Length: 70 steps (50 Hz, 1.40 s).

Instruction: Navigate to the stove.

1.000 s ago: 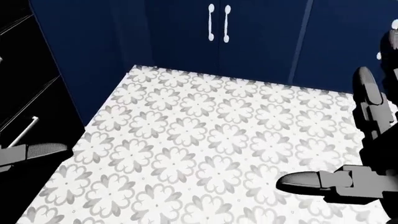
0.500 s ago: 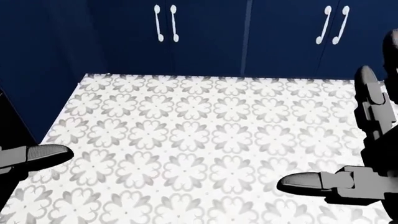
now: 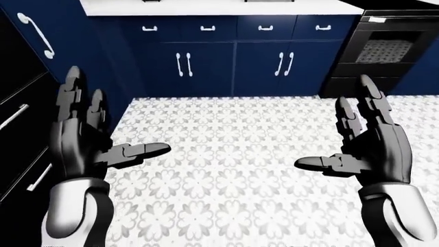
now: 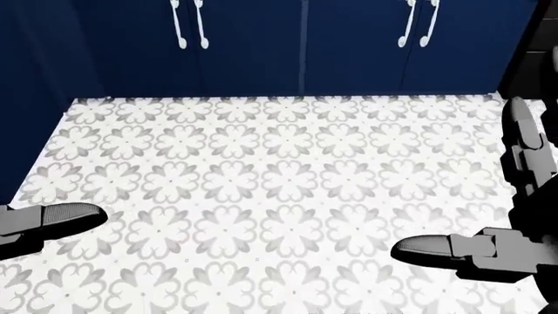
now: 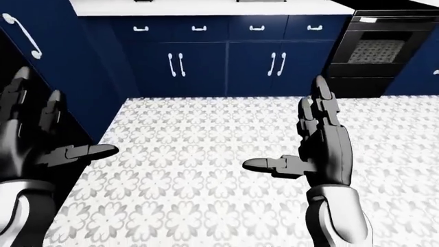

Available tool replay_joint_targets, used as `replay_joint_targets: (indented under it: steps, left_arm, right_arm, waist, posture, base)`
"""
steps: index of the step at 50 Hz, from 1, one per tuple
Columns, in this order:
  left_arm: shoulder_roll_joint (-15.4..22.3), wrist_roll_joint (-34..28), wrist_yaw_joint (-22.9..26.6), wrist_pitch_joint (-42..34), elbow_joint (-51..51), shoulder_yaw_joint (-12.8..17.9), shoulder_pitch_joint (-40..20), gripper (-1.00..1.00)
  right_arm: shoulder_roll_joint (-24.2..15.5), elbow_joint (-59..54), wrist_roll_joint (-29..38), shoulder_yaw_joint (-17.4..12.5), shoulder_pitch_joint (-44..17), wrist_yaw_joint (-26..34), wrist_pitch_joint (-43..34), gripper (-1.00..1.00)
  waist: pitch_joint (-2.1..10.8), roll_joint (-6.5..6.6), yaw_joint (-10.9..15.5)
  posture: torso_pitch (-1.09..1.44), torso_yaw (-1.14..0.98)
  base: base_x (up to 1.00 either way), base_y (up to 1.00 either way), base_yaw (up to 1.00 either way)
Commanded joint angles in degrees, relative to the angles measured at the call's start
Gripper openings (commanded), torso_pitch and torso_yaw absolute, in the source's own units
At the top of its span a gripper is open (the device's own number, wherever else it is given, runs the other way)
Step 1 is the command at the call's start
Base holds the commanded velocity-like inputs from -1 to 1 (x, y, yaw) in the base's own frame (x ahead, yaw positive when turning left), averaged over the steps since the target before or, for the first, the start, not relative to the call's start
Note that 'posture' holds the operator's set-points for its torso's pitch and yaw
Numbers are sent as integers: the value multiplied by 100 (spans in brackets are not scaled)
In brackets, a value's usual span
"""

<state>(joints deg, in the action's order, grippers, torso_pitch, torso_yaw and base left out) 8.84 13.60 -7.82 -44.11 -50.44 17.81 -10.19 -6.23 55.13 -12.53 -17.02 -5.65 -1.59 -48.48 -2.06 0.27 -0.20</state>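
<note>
The black stove (image 3: 387, 54) stands at the upper right of the left-eye view, its oven door and window showing beside the blue cabinets; it also shows as the stove (image 5: 377, 51) in the right-eye view. My left hand (image 3: 103, 136) is raised at the left with fingers spread and nothing in it. My right hand (image 3: 350, 141) is raised at the right, also open and empty. In the head view only the thumb and fingers of the right hand (image 4: 488, 216) and the left thumb (image 4: 52, 219) show over the floor.
Navy base cabinets (image 3: 233, 62) with white handles run along the top under a white counter (image 3: 220, 6). A dark tall unit (image 3: 20, 118) with bar handles stands at the left. Patterned grey-white floor tiles (image 3: 233, 154) stretch between me and the cabinets.
The whole head view has swung to the right: the cabinet doors slid left, a second pair of handles came in, and the dark unit left the picture. Both hands keep their pose.
</note>
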Motion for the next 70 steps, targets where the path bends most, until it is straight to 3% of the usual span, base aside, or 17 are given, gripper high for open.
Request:
replay_joint_targets:
  steps: [1,12,15,17,18,20,27,32,33,35,40,44,53,56,65,69,70]
  left_arm:
    - [41,-2,10,167,-164,2,-114,100]
    - [44,-17,14,199,-134,4,-110,100]
    - [47,-13,16,192,-129,12,-120,100]
    - [47,-22,16,198,-126,-3,-120,100]
    - [46,-25,19,209,-118,-4,-116,100]
    - [46,-36,19,207,-117,-19,-119,100]
    - [38,-63,21,188,-129,-51,-129,100]
    - [26,-52,24,150,-185,-35,-112,100]
    - [21,-58,30,172,-171,-36,-100,100]
    - [15,-68,33,186,-163,-45,-90,100]
    - [9,-72,39,215,-133,-42,-91,100]
    - [10,-76,44,236,-112,-39,-89,100]
    - [11,-83,47,259,-98,-42,-80,100]
    - [19,-69,39,197,-139,-33,-102,100]
    - [22,-100,47,205,-110,-72,-138,100]
    - [11,-111,62,229,-108,-77,-107,100]
    - [8,-111,64,233,-107,-78,-104,100]
  right_arm:
    - [-50,198,-9,-38,-99,1,190,100]
    - [-45,169,-14,-90,-98,-22,187,100]
    - [-44,181,-39,-101,-113,-53,139,100]
    - [-51,184,-49,-88,-120,-62,133,100]
    - [-53,182,-50,-86,-119,-63,135,100]
    - [-60,166,-53,-95,-126,-67,145,100]
    - [-78,183,-81,-124,-141,-86,119,100]
    - [-76,186,-79,-116,-113,-93,141,100]
    - [-71,173,-72,-109,-103,-90,167,100]
    - [-65,152,-66,-104,-91,-87,199,100]
    - [-57,103,-62,-95,-75,-75,265,100]
    - [-60,109,-65,-93,-73,-78,257,100]
    - [-57,156,-78,-107,-85,-95,213,100]
    - [-70,184,-109,-143,-110,-103,158,100]
    - [-109,195,-164,-194,-174,-176,107,100]
    - [-96,129,-69,-63,-101,-145,252,100]
    - [-93,133,-64,-63,-101,-144,245,100]
  waist:
    - [94,8,-5]
    - [182,66,61]
    - [140,-107,76]
    - [199,-446,61]
    - [138,-196,18]
    - [105,-278,35]
    - [23,-16,105]
    - [79,448,85]
    - [56,245,146]
    - [84,336,105]
    - [88,116,97]
    - [172,-443,99]
    - [5,41,90]
    - [68,399,77]
    - [80,90,90]
    - [174,-484,89]
    - [136,-337,61]
  posture:
    - [0,0]
    - [0,0]
    - [0,0]
    - [0,0]
    - [0,0]
    - [0,0]
    - [0,0]
    - [0,0]
    - [0,0]
    - [0,0]
    - [0,0]
    - [0,0]
    - [0,0]
    - [0,0]
    - [0,0]
    - [0,0]
    - [0,0]
  base:
    - [0,0,0]
    - [0,-9,0]
    - [0,-16,0]
    - [0,-16,0]
    - [0,-16,0]
    - [0,-16,0]
    - [0,-16,0]
    - [0,-16,0]
    - [0,-16,0]
    - [0,-15,0]
    - [0,-15,0]
    - [0,-15,0]
    - [0,-15,0]
    - [0,-15,0]
    - [0,-15,0]
    - [0,-15,0]
    - [0,-15,0]
